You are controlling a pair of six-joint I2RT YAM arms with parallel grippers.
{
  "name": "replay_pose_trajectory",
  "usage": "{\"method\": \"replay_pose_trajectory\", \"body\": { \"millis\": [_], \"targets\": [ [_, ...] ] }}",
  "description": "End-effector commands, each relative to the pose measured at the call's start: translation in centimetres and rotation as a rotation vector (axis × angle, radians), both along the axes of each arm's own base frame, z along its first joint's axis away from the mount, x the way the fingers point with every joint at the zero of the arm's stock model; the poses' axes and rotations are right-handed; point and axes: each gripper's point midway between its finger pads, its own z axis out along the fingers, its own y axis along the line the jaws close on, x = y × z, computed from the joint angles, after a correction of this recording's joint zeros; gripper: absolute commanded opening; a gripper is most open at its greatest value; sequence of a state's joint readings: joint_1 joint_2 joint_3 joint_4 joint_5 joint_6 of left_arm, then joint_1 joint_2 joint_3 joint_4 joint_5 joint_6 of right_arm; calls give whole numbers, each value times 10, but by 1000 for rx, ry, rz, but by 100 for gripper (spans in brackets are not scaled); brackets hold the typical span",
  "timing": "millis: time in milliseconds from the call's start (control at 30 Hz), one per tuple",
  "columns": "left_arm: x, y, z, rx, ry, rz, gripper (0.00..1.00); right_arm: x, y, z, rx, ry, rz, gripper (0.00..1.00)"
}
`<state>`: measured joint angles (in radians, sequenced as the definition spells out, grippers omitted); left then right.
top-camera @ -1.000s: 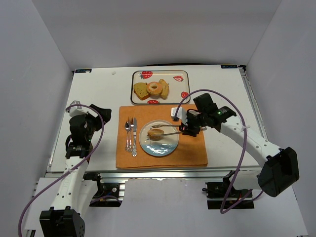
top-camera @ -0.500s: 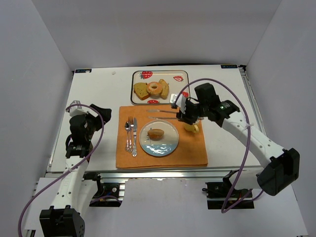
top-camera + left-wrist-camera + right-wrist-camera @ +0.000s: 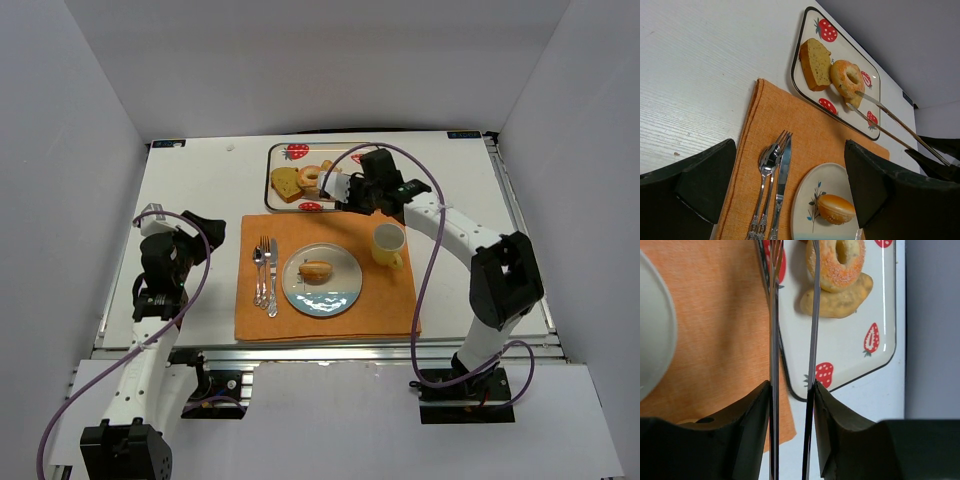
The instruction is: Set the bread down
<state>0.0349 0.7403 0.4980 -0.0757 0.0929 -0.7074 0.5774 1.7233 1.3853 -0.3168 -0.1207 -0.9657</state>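
Over the tray (image 3: 860, 355), the right wrist view crops the tongs (image 3: 774, 340).

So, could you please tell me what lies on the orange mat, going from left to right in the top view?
Left to right: spoon → fork → knife → plate with the bread → mug.

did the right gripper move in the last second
Yes. The right gripper, holding tongs, went from over the plate toward the far side, to the strawberry tray.
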Motion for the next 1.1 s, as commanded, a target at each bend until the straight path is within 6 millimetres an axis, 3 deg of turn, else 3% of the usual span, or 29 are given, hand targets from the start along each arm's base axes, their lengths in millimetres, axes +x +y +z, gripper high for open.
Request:
{"method": "replay_pose_trajectory", "body": {
  "millis": [0, 533, 1067],
  "targets": [
    [-3, -2, 4, 0, -19, -5, 98, 34, 9, 54, 22, -216, 11, 44],
    [-2, -2, -2, -3, -8, -6, 98, 46, 9, 25, -25, -224, 6, 46],
    [0, -2, -4, -6, -6, -6, 98, 54, 9, 12, -45, -213, -28, 49]
  ]
}}
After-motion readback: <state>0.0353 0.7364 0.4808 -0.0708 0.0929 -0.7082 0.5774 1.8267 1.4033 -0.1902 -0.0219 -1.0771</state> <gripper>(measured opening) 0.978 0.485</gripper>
